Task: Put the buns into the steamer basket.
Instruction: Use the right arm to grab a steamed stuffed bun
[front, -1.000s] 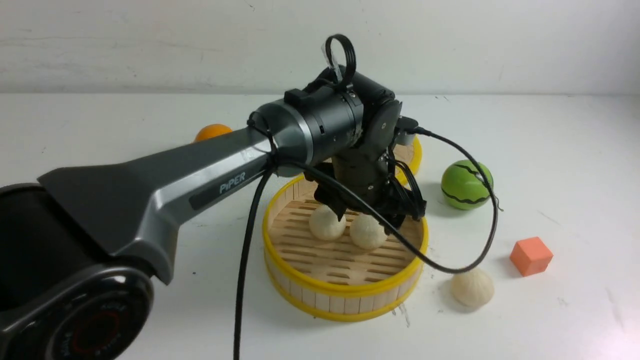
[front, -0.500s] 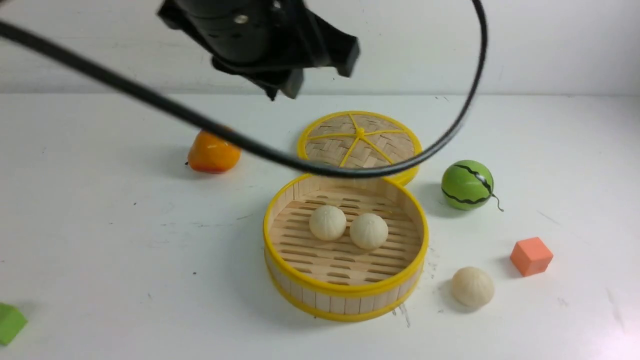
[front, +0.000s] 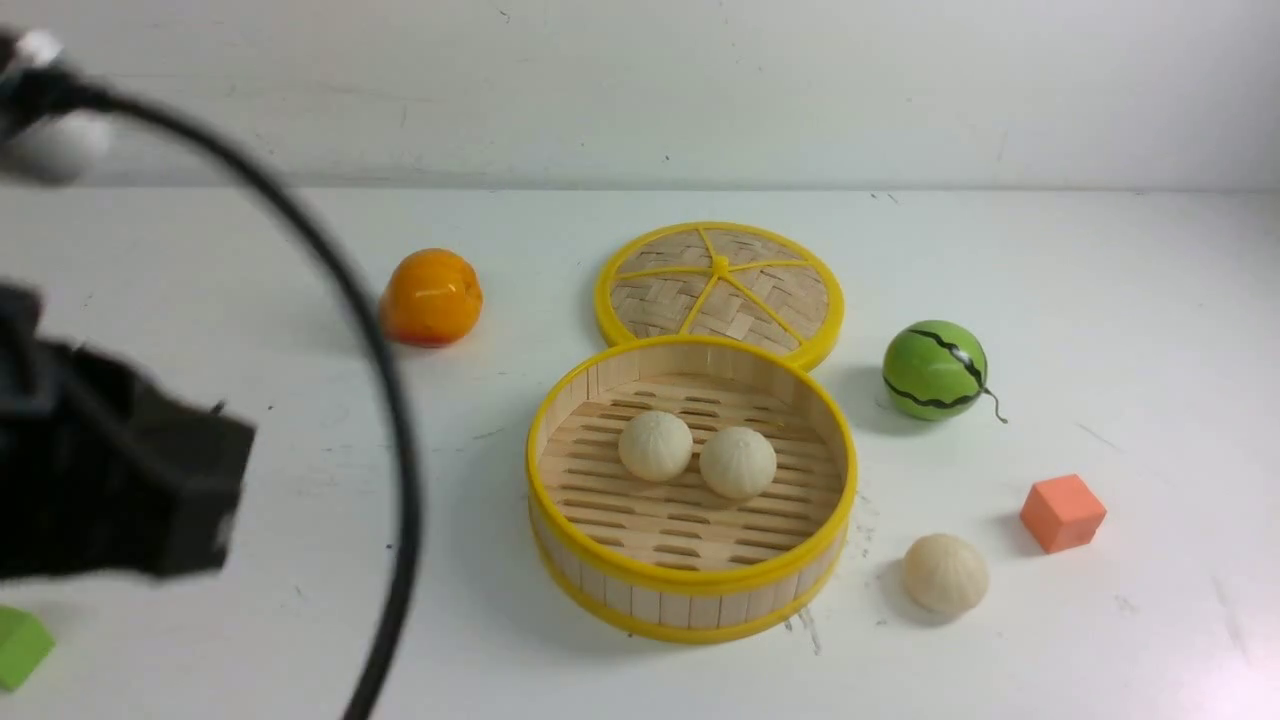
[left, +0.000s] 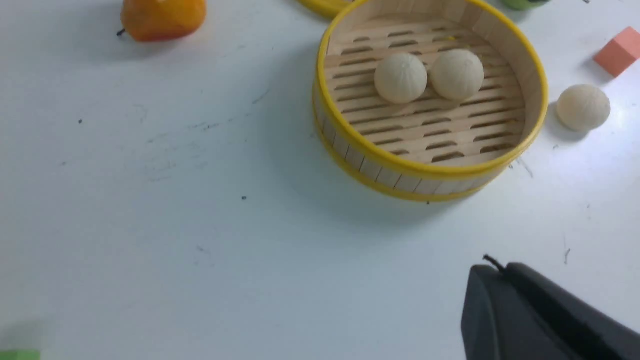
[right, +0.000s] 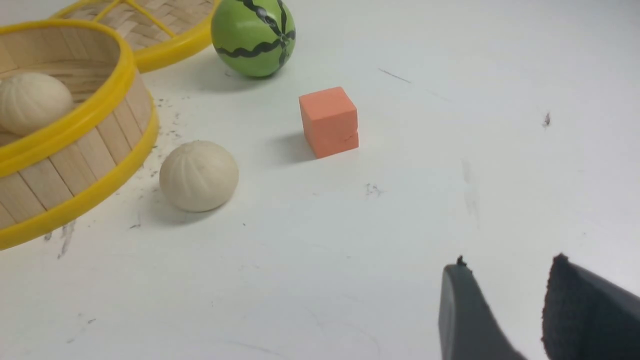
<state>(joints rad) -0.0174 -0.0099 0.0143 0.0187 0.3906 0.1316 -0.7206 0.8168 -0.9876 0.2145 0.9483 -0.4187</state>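
Note:
The steamer basket (front: 690, 606) stands mid-table with two buns (front: 655, 445) (front: 737, 462) side by side on its slatted floor. A third bun (front: 945, 572) lies on the table just right of the basket. In the left wrist view my left gripper (left: 492, 269) hangs well short of the basket (left: 380, 175), jaws pressed together with nothing held. My right gripper (right: 505, 267) is out of the front view; its wrist view shows the fingers apart and empty, some way from the loose bun (right: 198, 175).
The woven lid (front: 720, 285) lies behind the basket. An orange fruit (front: 430, 297) sits back left, a green watermelon ball (front: 935, 370) and an orange cube (front: 1062, 512) to the right, a green block (front: 20, 645) front left. My left arm (front: 110, 490) blurs at the left edge.
My left arm has lifted off the basket and swung back to the left edge. Its jaws have gone from open to shut, empty. The buns have stayed put.

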